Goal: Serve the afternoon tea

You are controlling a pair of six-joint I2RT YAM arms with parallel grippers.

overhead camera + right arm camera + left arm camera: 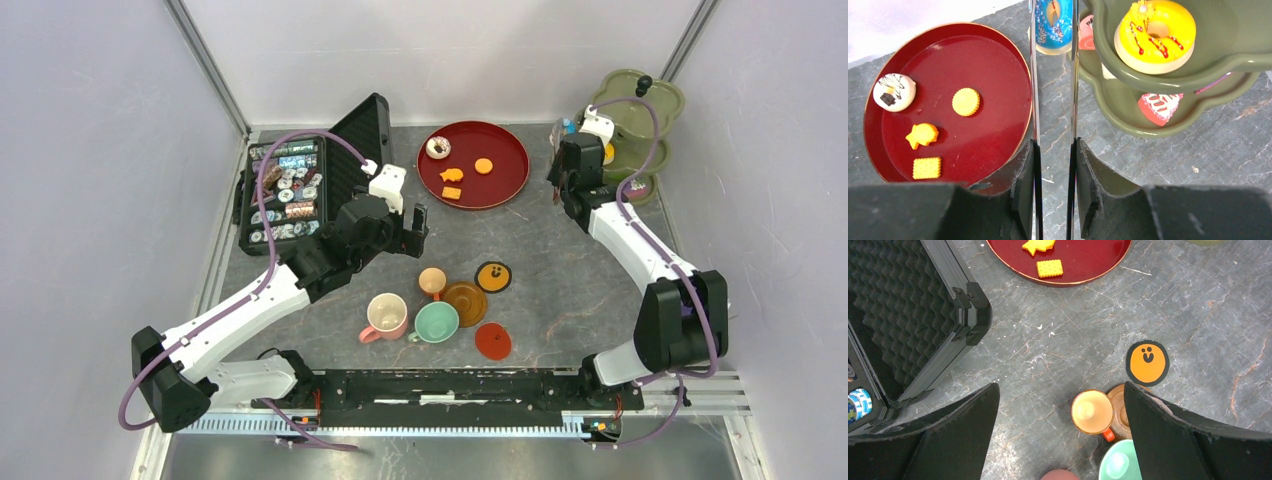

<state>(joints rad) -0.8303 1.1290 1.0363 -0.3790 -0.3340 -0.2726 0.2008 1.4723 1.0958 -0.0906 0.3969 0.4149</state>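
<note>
Top external view: a grey marbled worktop (570,290) carries everything, and both arms stretch away from its near edge.
Left end effector (1060,390): jaws spread wide with nothing between them; it hovers over bare worktop between the black case (362,135) and the cups.
Right end effector (1054,187): clamped on thin metal tongs (1034,75), whose two blades run forward from its fingers.
Blue pastry (1054,20): sits between the tong tips, just beside the green tiered stand (1118,117); I cannot tell whether it is pinched.
Stand contents: a yellow donut (1154,35) with red drizzle on the upper tier, a red-and-white cake slice (1159,107) on the lower tier.
Red tray (500,150): far middle, holding a white iced donut (438,148), a round biscuit (483,166), a fish-shaped biscuit (451,175) and a square biscuit (451,193).
Case: far left, lid raised, rows of poker chips (285,195) inside.
Cups: pink cup (386,315) and mint cup (436,322) side by side near the front; small orange cup (432,281) just behind them, at the edge of the brown saucer (468,305).
Other saucers: an orange saucer (493,276) with a face just beyond the brown one; a red saucer (492,341) right of the mint cup.
</note>
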